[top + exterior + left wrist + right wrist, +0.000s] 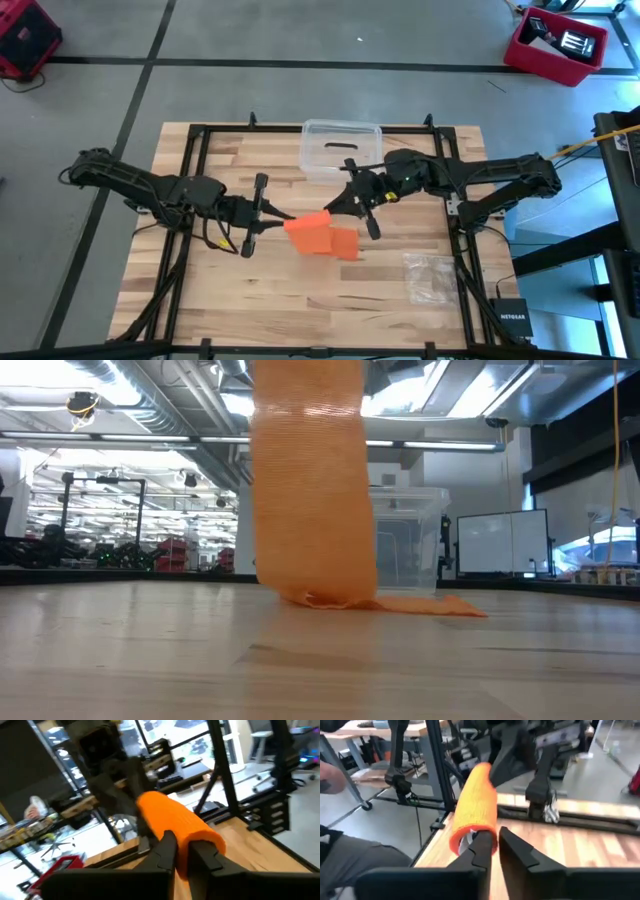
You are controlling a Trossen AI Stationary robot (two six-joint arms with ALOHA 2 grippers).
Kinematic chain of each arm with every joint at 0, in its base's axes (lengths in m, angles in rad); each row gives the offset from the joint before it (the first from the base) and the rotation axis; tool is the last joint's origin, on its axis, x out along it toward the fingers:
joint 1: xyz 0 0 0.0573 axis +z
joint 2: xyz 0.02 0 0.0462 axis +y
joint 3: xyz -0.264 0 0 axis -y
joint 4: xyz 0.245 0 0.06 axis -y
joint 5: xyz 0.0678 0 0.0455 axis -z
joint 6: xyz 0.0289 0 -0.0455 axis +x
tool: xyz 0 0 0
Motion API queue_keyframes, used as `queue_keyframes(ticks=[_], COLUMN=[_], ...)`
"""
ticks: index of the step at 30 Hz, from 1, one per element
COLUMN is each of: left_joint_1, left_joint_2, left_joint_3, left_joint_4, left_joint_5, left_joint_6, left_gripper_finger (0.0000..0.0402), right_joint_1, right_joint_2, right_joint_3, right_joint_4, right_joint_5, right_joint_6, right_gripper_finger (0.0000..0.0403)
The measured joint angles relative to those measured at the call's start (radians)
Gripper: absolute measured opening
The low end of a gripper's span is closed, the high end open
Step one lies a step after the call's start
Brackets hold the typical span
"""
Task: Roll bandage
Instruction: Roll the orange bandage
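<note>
A: Bandage (312,234) location?

B: Table (200,300) centre, high view. Bright orange strip held up between the 2 claws, one end trailing flat on the wood toward 4 o'clock. Low view shows it hanging as a broad vertical band (310,490), bottom folded on the table, a flat tail running off to 3 o'clock.

A: Left claw?

B: Left claw (288,222) comes in from 9 o'clock and meets the bandage's 9 o'clock edge. Left wrist view: 2 dark fingers (165,852) nearly pressed together, with the orange tube (177,820) at their tips. They look pinched on its end.

A: Right claw?

B: Right claw (335,208) reaches in from 3 o'clock and sits at the bandage's 1 o'clock corner. Right wrist view: fingers (482,847) stand a little apart, a narrow gap between them, one finger against the rolled end (475,807). Can't tell if it actually grips.

A: Anything else on the table?

B: Clear plastic box (341,150) at 12 o'clock, just behind the claws. Crinkled clear bag (430,275) at 4 o'clock, well apart from the bandage. Red bin (556,45) on the floor past the table at 2 o'clock.
</note>
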Motion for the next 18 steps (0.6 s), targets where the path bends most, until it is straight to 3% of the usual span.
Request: queue_keyframes(ticks=[6, 11, 14, 18], left_joint_1=[0.002, 0.001, 0.002, 0.009], left_joint_2=[-0.018, -0.061, -0.071, -0.073], left_joint_3=[0.0, 0.029, 0.043, 0.06], left_joint_4=[0.022, 0.049, 0.051, 0.095], left_joint_5=[-0.049, -0.051, -0.054, -0.056], left_joint_6=[-0.006, 0.0, 0.023, 0.058], left_gripper_finger=[0.0008, 0.0008, 0.0005, 0.0006], right_joint_1=[0.0, 0.005, 0.06, 0.176], right_joint_2=[-0.018, -0.045, -0.066, -0.094], right_joint_3=[0.207, 0.289, 0.242, 0.066], right_joint_4=[-0.418, -0.735, -0.76, -0.577], right_joint_5=[0.131, 0.132, 0.205, 0.337], right_joint_6=[0.007, 0.103, 0.143, 0.114], right_gripper_finger=[0.012, 0.0168, 0.0177, 0.0174])
